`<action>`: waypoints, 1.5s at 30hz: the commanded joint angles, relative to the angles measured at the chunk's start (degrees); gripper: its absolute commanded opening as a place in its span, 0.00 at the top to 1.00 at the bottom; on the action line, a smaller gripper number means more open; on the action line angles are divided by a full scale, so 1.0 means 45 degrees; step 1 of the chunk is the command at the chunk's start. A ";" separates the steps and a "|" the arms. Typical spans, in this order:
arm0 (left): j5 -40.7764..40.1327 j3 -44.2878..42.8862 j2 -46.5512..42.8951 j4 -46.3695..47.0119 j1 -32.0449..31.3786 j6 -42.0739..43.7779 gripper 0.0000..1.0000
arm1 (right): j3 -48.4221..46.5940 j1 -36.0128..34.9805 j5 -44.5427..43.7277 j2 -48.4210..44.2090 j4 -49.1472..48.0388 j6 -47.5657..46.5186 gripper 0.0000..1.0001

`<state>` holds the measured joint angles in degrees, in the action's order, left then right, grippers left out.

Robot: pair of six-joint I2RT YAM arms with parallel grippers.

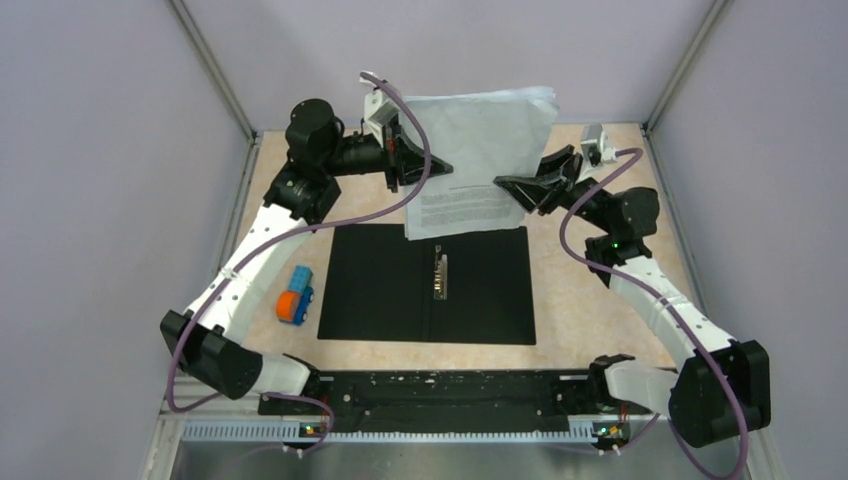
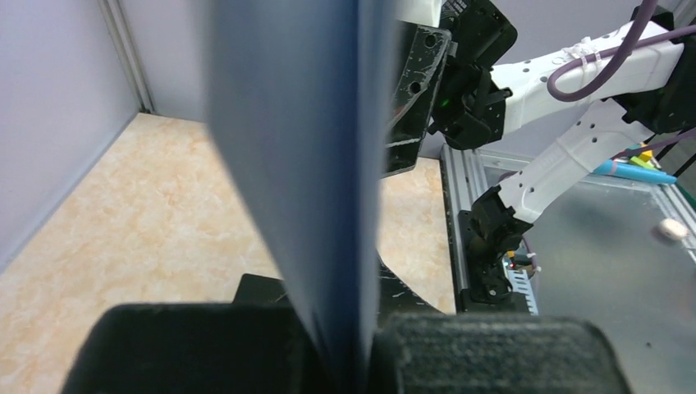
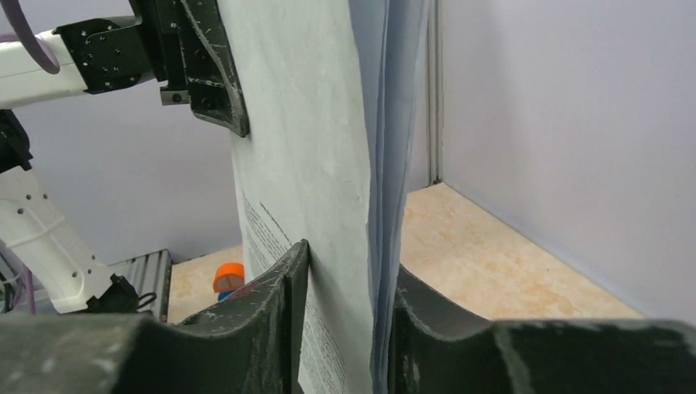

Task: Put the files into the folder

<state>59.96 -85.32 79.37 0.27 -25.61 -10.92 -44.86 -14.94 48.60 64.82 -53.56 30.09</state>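
White files hide part of the folder — left tool clamps them; right tool straddles them — grip unclear.

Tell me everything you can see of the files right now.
The files are a thin stack of white sheets with black print on the lower part, slightly crumpled, edges not quite flush. They are held upright in the air over the far edge of the open folder; the lower edge is clear of it. The left pincer is shut on one side edge, and the right pincer is closing on the opposite edge.
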 commanded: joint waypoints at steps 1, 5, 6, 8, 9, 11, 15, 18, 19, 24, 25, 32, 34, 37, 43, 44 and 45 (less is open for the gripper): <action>-0.0122 -0.0480 0.0100 0.0214 -0.0048 -0.0834 1.00 | -0.0241 -0.0226 -0.0282 -0.0293 0.0687 0.0254 0.69; -0.0959 -0.0290 0.0293 0.0038 -0.0042 -0.1130 1.00 | -0.0675 -0.0424 -0.0321 -0.0214 0.1875 0.0539 0.83; -0.1428 -0.0237 0.0321 -0.0002 -0.0051 -0.1248 1.00 | -0.0802 -0.0476 -0.0467 -0.0218 0.2409 0.0523 0.89; -0.2432 -0.0127 0.0451 -0.0002 -0.0051 -0.1778 1.00 | -0.1084 -0.0479 -0.0827 -0.0222 0.3969 0.0455 1.00; -0.3009 -0.0006 0.0548 -0.0007 -0.0045 -0.2313 1.00 | -0.1246 -0.0504 -0.1125 -0.0232 0.4939 0.0420 1.00; -0.3660 0.0235 0.0940 -0.0489 -0.0063 -0.3098 1.00 | -0.1587 -0.0502 -0.1638 -0.0263 0.7520 0.0304 1.00; -0.4795 0.0847 0.2064 -0.1132 -0.0611 -0.3594 1.00 | -0.1778 -0.0506 -0.2830 -0.0518 1.1307 -0.0407 1.00; -0.5768 0.1099 0.3015 -0.1521 -0.1056 -0.4125 1.00 | -0.1462 -0.0494 -0.4320 -0.0556 1.3368 -0.0733 1.00; -0.6150 0.1224 0.3276 -0.1579 -0.1237 -0.4311 1.00 | -0.1313 -0.0497 -0.4790 -0.0515 1.3865 -0.0837 1.00; -0.7850 0.1918 0.4672 -0.1520 -0.2218 -0.5153 1.00 | -0.0871 -0.0489 -0.5691 0.0557 1.5415 -0.0995 1.00; -0.7939 0.2013 0.4977 -0.1469 -0.2374 -0.5250 1.00 | -0.0753 -0.0486 -0.5742 0.0796 1.5503 -0.1011 1.00; -0.7696 0.2007 0.6278 -0.1571 -0.2709 -0.4906 0.88 | -0.0010 -0.0489 -0.5860 0.1525 1.4807 -0.1169 1.00; -0.7667 0.1868 0.6514 -0.1818 -0.2657 -0.4671 0.80 | 0.0073 -0.0484 -0.5923 0.1839 1.4777 -0.1284 1.00; -0.7753 0.1717 0.6956 -0.2179 -0.2602 -0.4487 0.73 | 0.0487 -0.0464 -0.5604 0.2346 1.3964 -0.1283 1.00; -0.8194 0.1906 0.7219 -0.2354 -0.2488 -0.4595 0.78 | 0.1159 -0.0469 -0.4726 0.3788 1.2264 -0.0822 1.00; -0.8158 0.1965 0.7207 -0.2349 -0.2478 -0.4592 0.79 | 0.1202 -0.0464 -0.4782 0.3847 1.2138 -0.0819 1.00; -0.8180 0.2018 0.7193 -0.2312 -0.2467 -0.4572 0.80 | 0.1217 -0.0466 -0.4816 0.3888 1.2061 -0.0803 1.00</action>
<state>24.21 -75.96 111.94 -10.87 -37.10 -32.23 -39.77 -16.75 25.36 81.41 6.50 25.80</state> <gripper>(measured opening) 0.214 0.006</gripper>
